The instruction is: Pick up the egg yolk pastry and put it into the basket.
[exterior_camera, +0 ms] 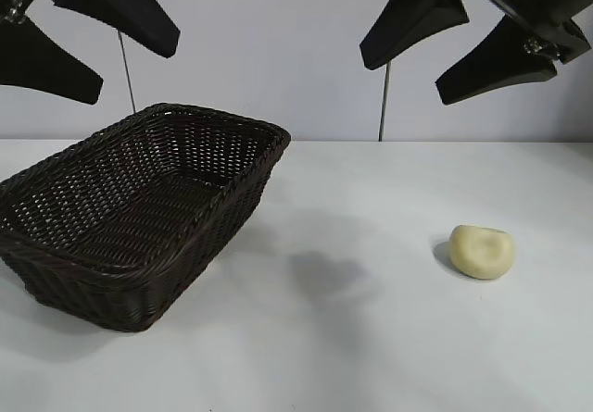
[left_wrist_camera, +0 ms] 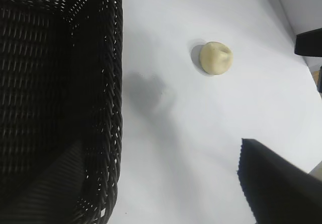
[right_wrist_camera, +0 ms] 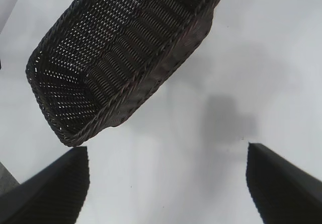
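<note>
- Exterior view: the pastry (exterior_camera: 482, 251) lies near the table's (exterior_camera: 371, 338) right edge, well apart from the basket (exterior_camera: 139, 213) at the left edge.
- Left gripper (exterior_camera: 88, 37) and right gripper (exterior_camera: 463, 37) hang above, jaws wide apart, holding nothing.

The bench (exterior_camera: 371, 356) has a plain white, matte top that fills the lower part of the exterior view. A soft grey shadow (exterior_camera: 324, 273) lies on it near the middle. Behind the bench stands a pale wall (exterior_camera: 278, 51). In front of the wall two thin poles rise upright, one at the left (exterior_camera: 126, 69) and one at the right (exterior_camera: 384, 97).
</note>
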Robot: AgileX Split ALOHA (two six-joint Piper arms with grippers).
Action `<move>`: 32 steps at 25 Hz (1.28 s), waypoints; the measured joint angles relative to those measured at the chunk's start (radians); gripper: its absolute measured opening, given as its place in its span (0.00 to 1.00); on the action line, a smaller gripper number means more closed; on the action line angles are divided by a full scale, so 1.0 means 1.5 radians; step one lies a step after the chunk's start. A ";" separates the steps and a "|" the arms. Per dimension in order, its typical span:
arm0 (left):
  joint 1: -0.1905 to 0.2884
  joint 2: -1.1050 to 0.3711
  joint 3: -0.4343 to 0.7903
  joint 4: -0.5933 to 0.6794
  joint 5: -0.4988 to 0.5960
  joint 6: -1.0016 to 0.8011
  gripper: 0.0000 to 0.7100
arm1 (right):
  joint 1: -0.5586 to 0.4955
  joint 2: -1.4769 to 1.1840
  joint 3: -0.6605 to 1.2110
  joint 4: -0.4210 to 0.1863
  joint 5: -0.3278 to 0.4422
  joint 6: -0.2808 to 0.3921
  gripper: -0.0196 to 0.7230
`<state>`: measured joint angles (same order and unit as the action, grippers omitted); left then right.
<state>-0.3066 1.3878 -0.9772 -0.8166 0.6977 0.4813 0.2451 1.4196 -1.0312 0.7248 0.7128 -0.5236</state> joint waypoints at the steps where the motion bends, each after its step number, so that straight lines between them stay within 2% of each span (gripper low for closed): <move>1: 0.000 0.000 0.000 0.000 0.000 -0.027 0.85 | 0.000 0.000 0.000 0.000 0.000 0.000 0.85; 3: 0.000 0.000 -0.001 0.000 -0.002 -0.102 0.85 | 0.000 0.000 0.000 0.000 0.000 0.000 0.85; 7: 0.000 0.000 -0.001 0.003 -0.004 -0.333 0.85 | 0.000 0.000 0.000 0.000 0.000 0.000 0.85; 10: 0.000 0.000 -0.001 0.032 -0.005 -0.466 0.85 | 0.000 0.000 0.000 0.000 0.000 0.000 0.85; 14: 0.000 0.000 -0.001 0.136 0.007 -0.627 0.85 | 0.000 0.000 0.000 0.000 0.001 0.000 0.85; 18: 0.000 0.000 -0.001 0.277 0.071 -0.775 0.85 | 0.000 0.000 0.000 0.000 0.001 0.000 0.85; 22: -0.024 0.000 -0.001 0.404 0.094 -0.916 0.85 | 0.000 0.000 0.000 0.000 0.001 0.000 0.85; 27: -0.060 0.016 -0.001 0.500 0.077 -1.073 0.85 | 0.000 0.000 0.000 0.000 0.001 0.000 0.85; 32: -0.062 0.076 -0.001 0.518 0.069 -1.116 0.85 | 0.000 0.000 0.000 0.000 0.001 0.002 0.85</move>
<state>-0.3998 1.5024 -0.9781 -0.0403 0.8013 -1.1921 0.2451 1.4196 -1.0312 0.7248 0.7144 -0.5213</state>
